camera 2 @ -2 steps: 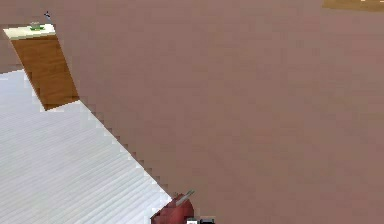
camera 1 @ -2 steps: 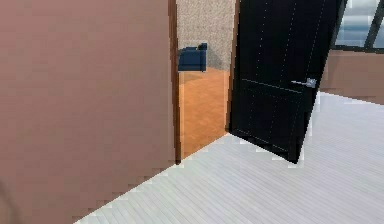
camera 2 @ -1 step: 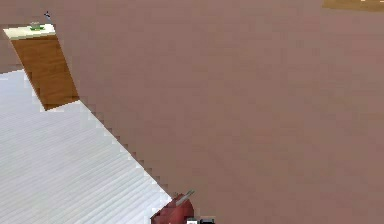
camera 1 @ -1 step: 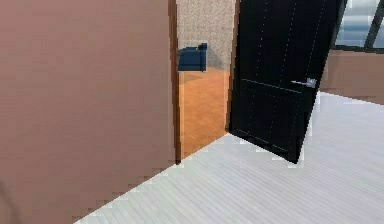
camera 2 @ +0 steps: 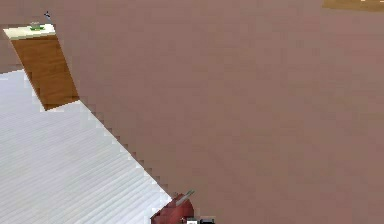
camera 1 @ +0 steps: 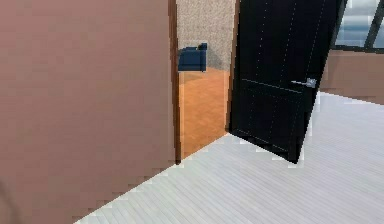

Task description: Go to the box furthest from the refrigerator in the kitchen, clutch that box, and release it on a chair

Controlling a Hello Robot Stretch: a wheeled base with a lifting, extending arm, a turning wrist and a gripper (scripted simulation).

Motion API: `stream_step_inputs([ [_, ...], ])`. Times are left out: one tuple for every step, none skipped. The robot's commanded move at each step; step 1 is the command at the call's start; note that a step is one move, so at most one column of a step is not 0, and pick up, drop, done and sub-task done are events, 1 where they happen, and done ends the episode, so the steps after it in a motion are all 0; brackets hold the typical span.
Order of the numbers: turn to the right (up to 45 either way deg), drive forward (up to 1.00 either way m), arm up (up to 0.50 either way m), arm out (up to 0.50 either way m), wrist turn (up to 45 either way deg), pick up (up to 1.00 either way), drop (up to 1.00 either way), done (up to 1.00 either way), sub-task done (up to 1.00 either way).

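A pale plank floor (camera 1: 250, 180) and a plain pinkish-brown wall (camera 2: 240, 100) are being shown. At the arm side view's bottom edge the gripper (camera 2: 186, 198) is being seen in part, with a reddish-brown blob (camera 2: 170, 213) right by it, so it cannot be told whether anything is being gripped or whether that blob is the box. Farther out, a black door (camera 1: 275, 75) is being shown standing open onto an orange wooden floor (camera 1: 200, 105) with a blue armchair (camera 1: 193, 58) beyond. If the box is being carried, the fetching is judged done, and the approach and the release on a chair are being left.
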Motion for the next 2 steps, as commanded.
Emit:
stream_step_inputs([
  [0.0, 0.00, 0.00, 0.00, 45.0, 0.00, 0.00, 0.00, 0.00],
  [0.0, 0.00, 0.00, 0.00, 12.0, 0.00, 0.00, 0.00, 0.00],
])
